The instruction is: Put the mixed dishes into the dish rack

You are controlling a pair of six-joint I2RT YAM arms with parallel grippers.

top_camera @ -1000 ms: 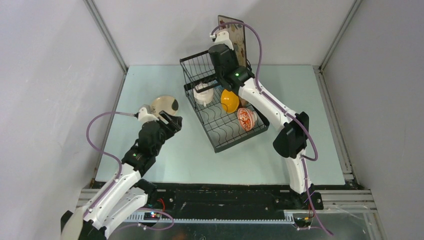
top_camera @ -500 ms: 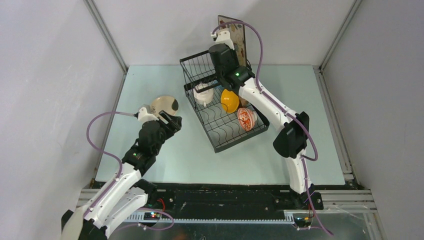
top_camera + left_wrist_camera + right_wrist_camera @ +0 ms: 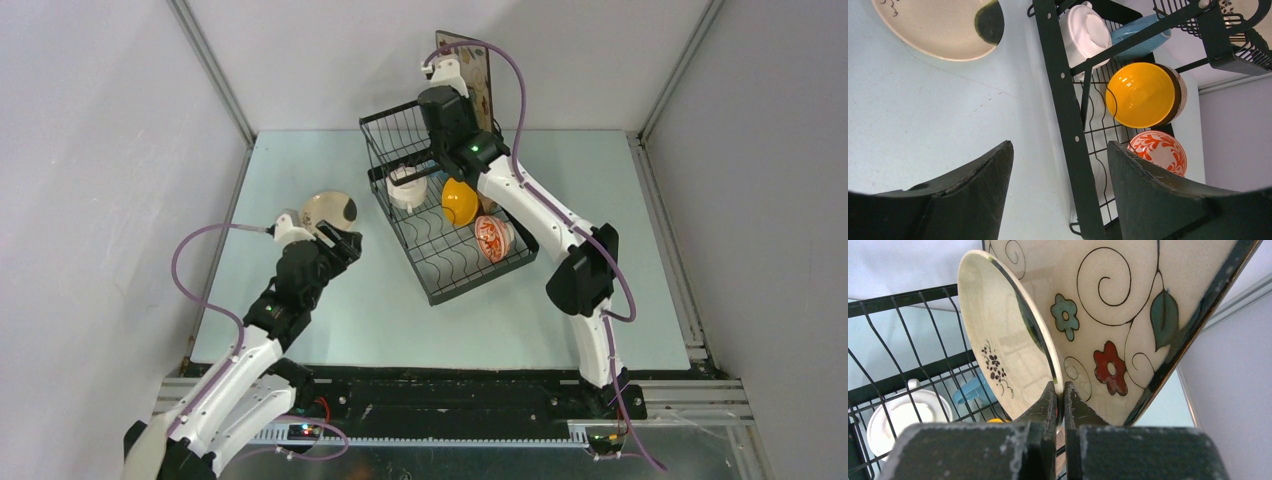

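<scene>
Over the table, top view: rack (image 3: 401,240) sits mid-table with the yellow bowl (image 3: 459,201), red bowl (image 3: 493,238) and cup (image 3: 406,187) in the lower tray. The square plate (image 3: 480,80) stands on edge at the back of the raised basket. Your right arm reaches over that basket, and its wrist hides the fingers from this angle. One loose plate (image 3: 330,210) lies flat on the table (image 3: 300,160) left of the rack, with the left gripper (image 3: 342,243) just beside its near edge.

Left wrist view: jaws are spread wide with nothing between them. They look down on bare table next to the rack's rail, the loose plate up ahead, apart from both fingers. The mug (image 3: 1140,40) shows behind the cup.

Right wrist view: the right gripper (image 3: 1060,390) is pressed together on the rim of a round plate (image 3: 1008,340), pinching it on edge. It is just in front of the square plate and above the basket wires. I can't tell whether its lower rim is seated.

My read is that you're mid-placement of the round plate, with the loose plate the last dish out.

Next, open the right gripper to let go of the round plate where it stands. Keep it off the square plate, since a nudge could tip it. After that comes the loose plate. It lies flat, so you need a finger under its rim.
</scene>
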